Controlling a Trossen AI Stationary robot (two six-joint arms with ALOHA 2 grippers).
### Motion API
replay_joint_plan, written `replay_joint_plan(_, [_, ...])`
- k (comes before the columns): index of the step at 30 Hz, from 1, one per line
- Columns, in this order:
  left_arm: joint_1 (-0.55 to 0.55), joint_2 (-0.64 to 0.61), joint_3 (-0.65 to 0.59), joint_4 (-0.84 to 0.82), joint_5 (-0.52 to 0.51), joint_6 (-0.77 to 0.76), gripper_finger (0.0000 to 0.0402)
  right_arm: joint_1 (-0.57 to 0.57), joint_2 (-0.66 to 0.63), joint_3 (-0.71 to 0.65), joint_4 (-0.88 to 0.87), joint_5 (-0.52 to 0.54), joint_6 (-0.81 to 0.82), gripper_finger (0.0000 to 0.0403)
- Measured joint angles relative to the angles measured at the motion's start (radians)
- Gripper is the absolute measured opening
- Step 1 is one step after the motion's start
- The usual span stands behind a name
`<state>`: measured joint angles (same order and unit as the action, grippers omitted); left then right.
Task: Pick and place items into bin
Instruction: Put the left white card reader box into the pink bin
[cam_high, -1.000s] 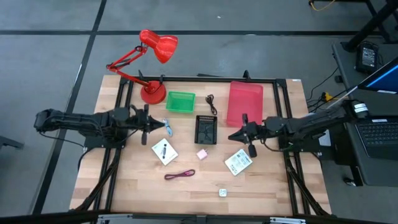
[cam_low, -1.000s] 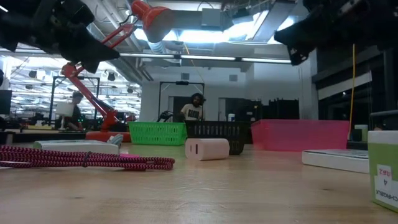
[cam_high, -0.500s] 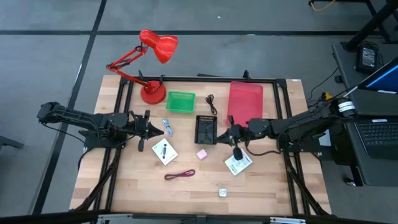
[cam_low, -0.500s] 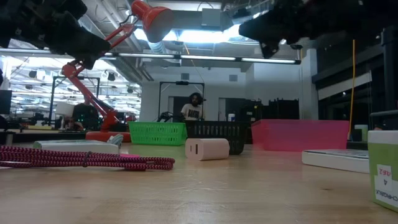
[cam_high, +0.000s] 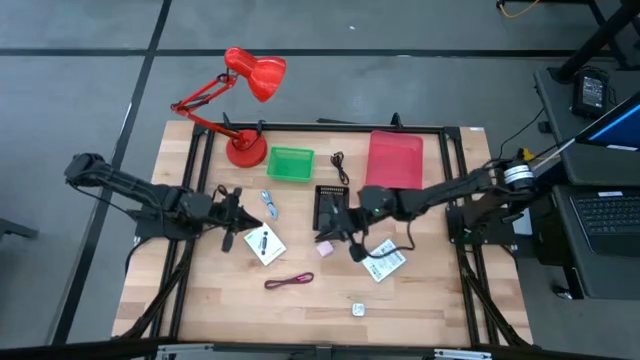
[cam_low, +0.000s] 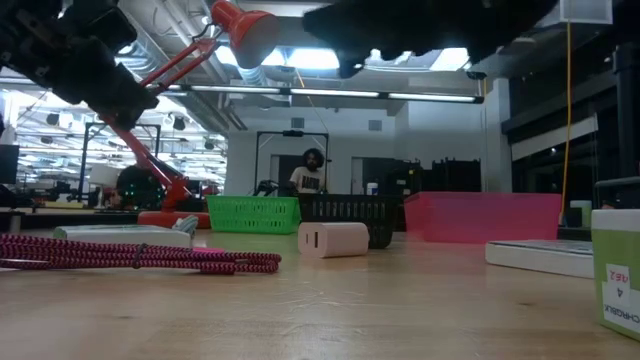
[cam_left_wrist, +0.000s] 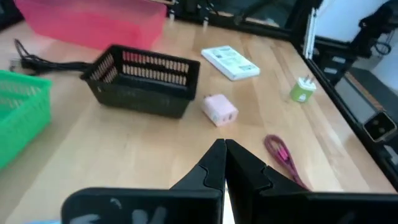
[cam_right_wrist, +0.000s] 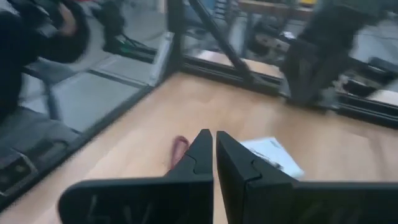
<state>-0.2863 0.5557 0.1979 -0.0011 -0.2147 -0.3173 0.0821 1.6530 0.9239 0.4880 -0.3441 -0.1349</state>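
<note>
Items for the bin lie scattered across the middle of the table (cam_high: 440, 290): a pink cube (cam_high: 324, 248) just below the black basket (cam_high: 331, 208), 1 white packet (cam_high: 264, 243) left of centre, another packet (cam_high: 384, 262) right of centre, a maroon cord (cam_high: 288, 282) lower down, a tiny white cube (cam_high: 358, 310) near the bottom edge, a black cord (cam_high: 339, 163) beside the green basket (cam_high: 290, 164) and a blue-white piece (cam_high: 268, 203) left of the black basket. Nothing looks binned yet; the pink bin (cam_high: 394, 165) sits upper right of centre. The right gripper (cam_high: 338, 232) has swept leftward since 1 second ago, from beside the right packet to just over the pink cube, probably lining up a pick there; its own camera shows the 2 fingers pressed together. The left gripper (cam_high: 243, 220) has drifted slightly down toward the left packet, fingers also closed, apparently holding nothing. A red lamp (cam_high: 245, 90) stands at the upper left.
</note>
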Motion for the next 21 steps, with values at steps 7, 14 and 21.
replay_joint_plan(7, [-0.064,0.07,0.173,-0.226,-0.06,-0.009,0.0003,-0.06,0.082,0.089,0.0,-0.039,0.024,0.0005])
replay_joint_plan(14, [-0.114,0.178,0.3,-0.426,-0.075,-0.122,0.0003,-0.066,0.118,0.125,0.004,-0.042,0.024,0.0005])
replay_joint_plan(21, [-0.131,0.259,0.333,-0.562,-0.073,-0.284,0.0003,-0.066,0.154,0.125,0.003,-0.042,0.024,0.0005])
